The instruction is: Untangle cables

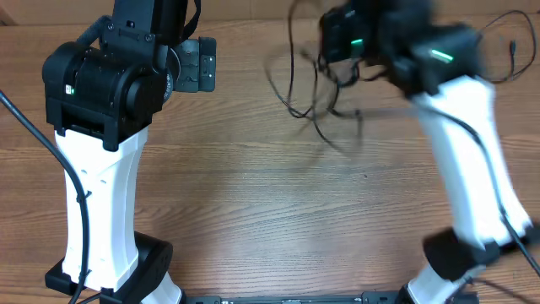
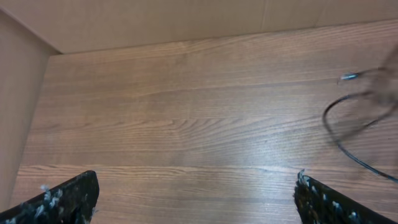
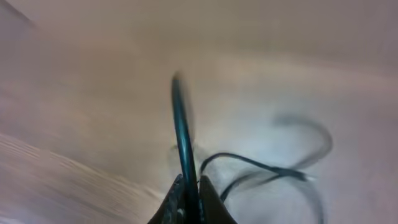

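1. The brown wood-grain bench (image 1: 253,194) is seen from overhead, with a white-and-black arm at either side.
2. The thin black flexible cables (image 1: 316,101) are found at about 1 o'clock from the middle of the bench, gathered in a loose tangle of loops just below the right hand (image 1: 342,59). Both are blurred, so it cannot be told whether the lowest loops touch the bench.
3. In the right wrist view the right hand (image 3: 191,200) is seen pinched narrow on a single strand of the cables (image 3: 182,137). That strand runs from the fingertips (image 3: 205,196) straight towards 12 o'clock.
4. Further strands are seen curving away from the same fingertips towards 3 o'clock, one of them ending in a small pale tip; this part is badly smeared.
5. The left hand (image 1: 196,63) is placed at about 11 o'clock on the bench, well apart from the tangle.
6. In the left wrist view the left hand (image 2: 196,205) is spread wide, with nothing between its dark fingers (image 2: 62,199) but bare bench (image 2: 186,124).
7. From there a loop of the cables (image 2: 339,140) is seen at 3 o'clock, at the picture's edge, with a small silver-tipped plug (image 2: 348,77) just above it at 2 o'clock.
8. A plain tan wall (image 2: 155,22) is seen bordering the bench at 12 o'clock and at 9 o'clock in that view.
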